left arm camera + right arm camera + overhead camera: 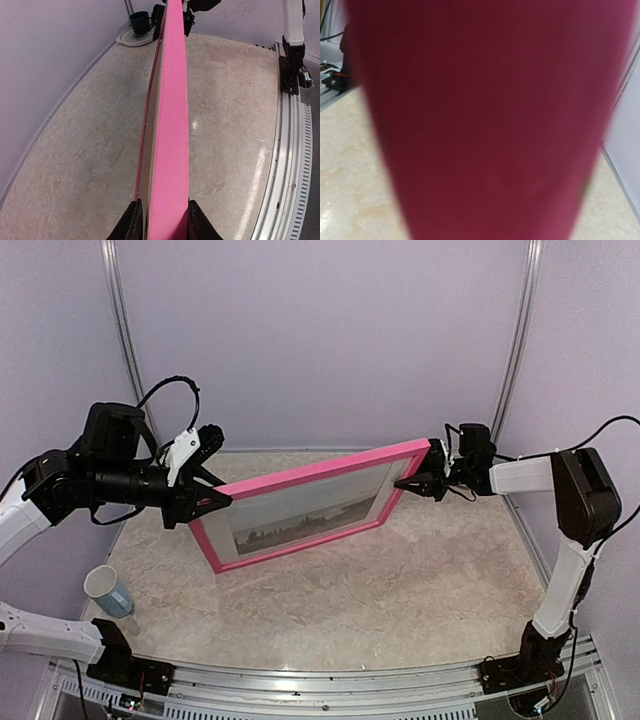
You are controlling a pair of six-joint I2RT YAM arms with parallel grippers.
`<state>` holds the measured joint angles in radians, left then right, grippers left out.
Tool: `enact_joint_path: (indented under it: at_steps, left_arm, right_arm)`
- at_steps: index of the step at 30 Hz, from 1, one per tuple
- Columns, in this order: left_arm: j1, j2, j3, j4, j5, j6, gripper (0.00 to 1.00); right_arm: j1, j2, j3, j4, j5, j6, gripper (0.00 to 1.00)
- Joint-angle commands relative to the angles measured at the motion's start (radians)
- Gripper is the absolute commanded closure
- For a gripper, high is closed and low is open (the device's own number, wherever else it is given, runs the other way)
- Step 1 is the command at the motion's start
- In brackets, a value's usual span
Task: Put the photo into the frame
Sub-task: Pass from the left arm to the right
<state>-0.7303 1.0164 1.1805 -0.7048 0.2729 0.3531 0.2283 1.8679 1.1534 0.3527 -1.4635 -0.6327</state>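
Marbled table [420, 580], lilac walls [320, 340], left gripper [165, 217] and right gripper [418, 483] clamped on the frame [170, 150], mug [107, 592] at left edge.

frame [320, 470] matt pink paint, table [400, 580] glossy marble-look, rail [350, 681] ribbed metal, mug [105, 590] glazed

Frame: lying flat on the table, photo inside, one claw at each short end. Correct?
Not flat. The top external view shows the frame standing up on its long edge, tilted, with the photo inside. The left claw and the right claw are at its short ends.
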Motion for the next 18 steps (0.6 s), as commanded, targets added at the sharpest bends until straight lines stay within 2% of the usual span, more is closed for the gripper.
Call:
enact_joint_path:
  at_steps: [1, 4, 6, 8, 10, 13, 18]
  left_arm:
    - [0.051, 0.013, 0.01, 0.151, -0.08, -0.122, 0.67]
    - [0.078, 0.02, 0.023, 0.167, -0.117, -0.152, 0.49]
    - [0.099, 0.022, 0.03, 0.185, -0.142, -0.173, 0.3]
    - [0.122, 0.014, 0.031, 0.208, -0.148, -0.192, 0.23]
    - [0.148, 0.0, 0.024, 0.246, -0.161, -0.216, 0.12]
    - [0.19, -0.036, 0.01, 0.292, -0.179, -0.251, 0.03]
    - [0.248, -0.072, -0.004, 0.324, -0.19, -0.307, 0.02]
  right_arm:
    - [0.03, -0.031, -0.045, -0.034, -0.03, 0.087, 0.87]
    - [0.03, -0.048, -0.053, -0.03, -0.029, 0.113, 0.91]
    - [0.031, -0.064, -0.058, -0.032, -0.022, 0.132, 0.92]
    - [0.031, -0.078, -0.058, -0.032, -0.006, 0.158, 0.94]
    - [0.031, -0.09, -0.057, -0.033, 0.011, 0.189, 0.98]
    - [0.032, -0.1, -0.052, -0.027, 0.037, 0.254, 1.0]
    - [0.038, -0.102, -0.029, -0.032, 0.071, 0.358, 1.0]
